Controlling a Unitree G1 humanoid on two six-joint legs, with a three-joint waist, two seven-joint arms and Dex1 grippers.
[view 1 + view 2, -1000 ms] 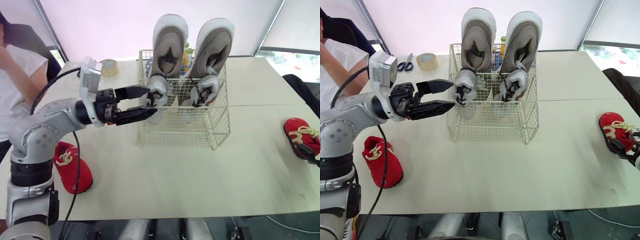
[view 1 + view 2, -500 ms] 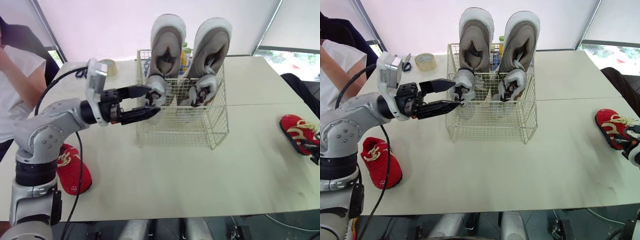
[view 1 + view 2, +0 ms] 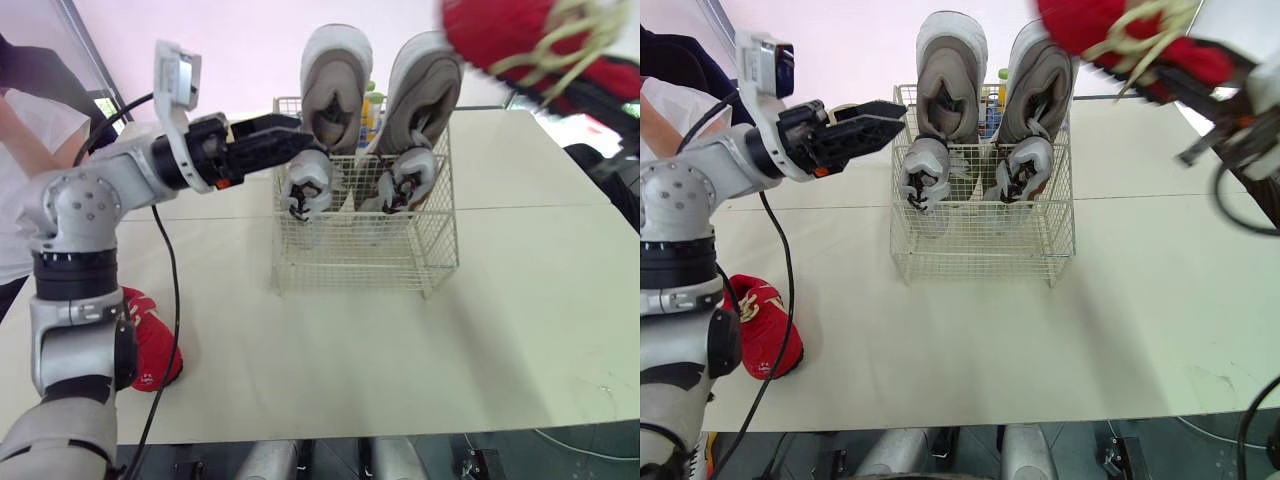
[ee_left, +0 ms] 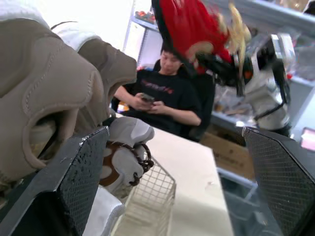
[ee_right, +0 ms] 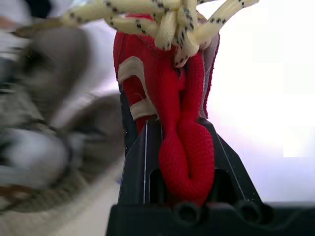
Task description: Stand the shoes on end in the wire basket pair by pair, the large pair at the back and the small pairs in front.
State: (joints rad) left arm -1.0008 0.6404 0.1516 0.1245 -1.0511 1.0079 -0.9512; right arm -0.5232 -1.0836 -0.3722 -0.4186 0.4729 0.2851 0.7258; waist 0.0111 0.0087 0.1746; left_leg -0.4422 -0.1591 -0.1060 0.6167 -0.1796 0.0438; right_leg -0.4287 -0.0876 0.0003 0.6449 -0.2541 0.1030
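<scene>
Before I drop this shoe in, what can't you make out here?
Held shoe: blurred, cut off by the top edge in the eye views.
Other red shoe: partly behind the left arm in the eye views.
Item behind the large shoes: mostly hidden by them, unidentifiable.

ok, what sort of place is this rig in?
Probably a lab or workshop room: a plain white table carrying the wire basket, stocked shelves behind it, and a seated person nearby.
</scene>
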